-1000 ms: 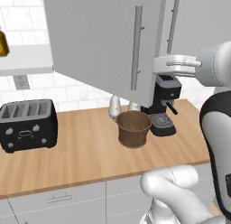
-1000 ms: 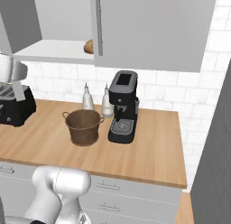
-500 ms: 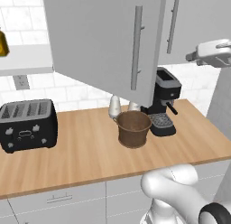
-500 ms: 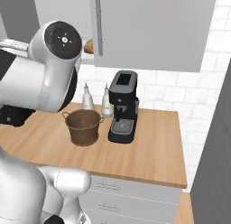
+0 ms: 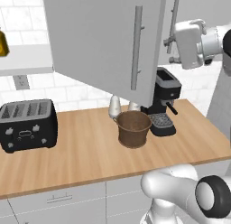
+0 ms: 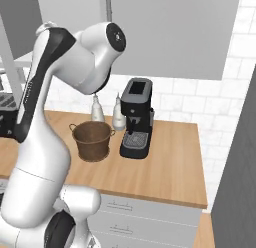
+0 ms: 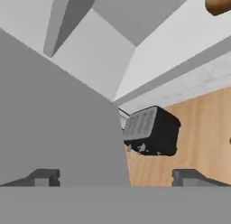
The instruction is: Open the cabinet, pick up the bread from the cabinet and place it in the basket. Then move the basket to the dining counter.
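Note:
The grey cabinet (image 5: 103,42) hangs over the worktop, its left door swung wide toward me, bar handle (image 5: 137,47) facing out. My gripper (image 5: 173,40) hovers open beside that door's free edge, at handle height, holding nothing. In the hand view the door panel (image 7: 54,128) fills the left and both fingertips (image 7: 43,177) stand far apart. The bread (image 7: 219,2), a golden-brown roll, lies on the white inner shelf (image 7: 180,42) at the top right corner. The dark brown woven basket (image 5: 134,128) (image 6: 91,139) stands on the worktop under the cabinet.
A black coffee machine (image 5: 164,103) (image 6: 136,117) stands right of the basket, with two pale shakers (image 5: 115,105) behind it. A black toaster (image 5: 27,123) (image 7: 151,130) sits at the worktop's left. A yellow bottle (image 5: 2,42) stands on the shelf, far left.
The hand swung out to the right and up, then came back toward the open door's edge. The jaws stay wide. Door and basket have not moved.

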{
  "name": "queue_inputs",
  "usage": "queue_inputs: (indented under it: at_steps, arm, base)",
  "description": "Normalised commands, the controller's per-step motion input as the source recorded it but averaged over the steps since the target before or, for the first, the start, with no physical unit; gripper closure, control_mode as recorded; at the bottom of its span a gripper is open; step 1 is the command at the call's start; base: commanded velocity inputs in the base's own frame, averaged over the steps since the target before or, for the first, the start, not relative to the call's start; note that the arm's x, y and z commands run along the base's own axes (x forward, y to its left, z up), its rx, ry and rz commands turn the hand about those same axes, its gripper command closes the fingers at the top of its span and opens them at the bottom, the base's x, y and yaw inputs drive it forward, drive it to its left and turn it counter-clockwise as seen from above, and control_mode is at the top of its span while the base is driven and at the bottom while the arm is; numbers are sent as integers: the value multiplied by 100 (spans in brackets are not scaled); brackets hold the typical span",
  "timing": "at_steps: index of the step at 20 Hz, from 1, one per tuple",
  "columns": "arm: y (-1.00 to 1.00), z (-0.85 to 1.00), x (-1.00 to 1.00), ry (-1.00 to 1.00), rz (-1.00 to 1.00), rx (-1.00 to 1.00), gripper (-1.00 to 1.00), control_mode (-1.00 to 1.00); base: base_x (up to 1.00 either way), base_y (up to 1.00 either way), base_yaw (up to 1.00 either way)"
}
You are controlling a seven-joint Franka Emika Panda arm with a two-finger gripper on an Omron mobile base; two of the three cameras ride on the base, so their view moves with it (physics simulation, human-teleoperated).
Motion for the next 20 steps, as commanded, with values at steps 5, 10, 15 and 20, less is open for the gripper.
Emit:
queue_inputs:
  at_steps: [5,10,15,20]
  arm:
    - [56,-18,75,21,0,38,-100,-100]
    - [100,-42,4,12,0,25,-100,-100]
    - [100,-3,-7,21,4,21,-100,-100]
    - [100,0,-99,2,11,7,-100,-100]
  base:
    - [0,0,0]
    - [0,0,0]
    - [0,0,0]
    - [0,0,0]
